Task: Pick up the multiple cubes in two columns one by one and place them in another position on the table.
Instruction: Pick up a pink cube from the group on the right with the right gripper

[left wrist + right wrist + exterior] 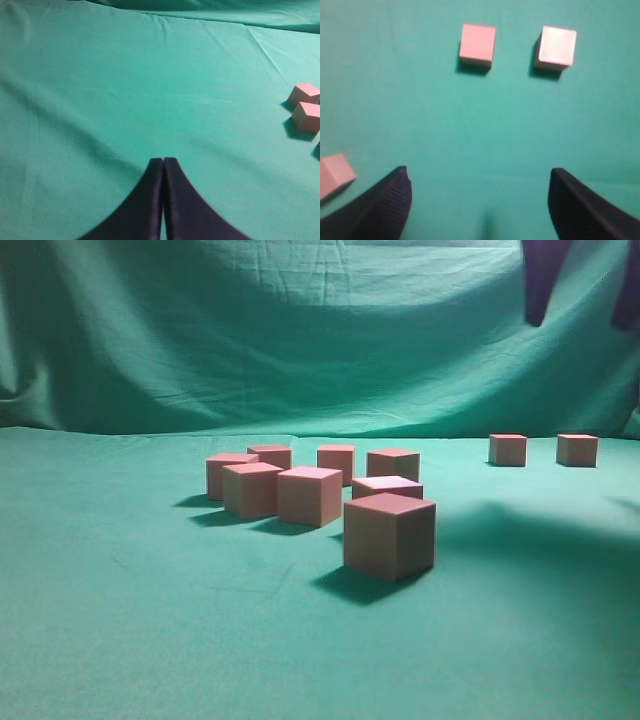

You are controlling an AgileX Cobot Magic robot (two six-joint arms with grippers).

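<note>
Several pinkish-red cubes stand clustered mid-table (310,495), the nearest one (390,534) in front. Two more cubes (508,449) (577,450) sit apart at the far right. My right gripper (585,300) hangs high above that pair, open and empty. In the right wrist view the right gripper (479,175) is wide open over bare cloth, with the two cubes (477,44) (556,46) ahead of it and a third cube (335,175) at the left edge. My left gripper (163,161) is shut with nothing in it, over bare green table (125,100). Two cubes (305,93) (307,116) show at that view's right edge.
A draped green cloth backdrop (300,330) closes off the far side of the table. Bare cloth lies at the front (200,640) and on the left (90,500).
</note>
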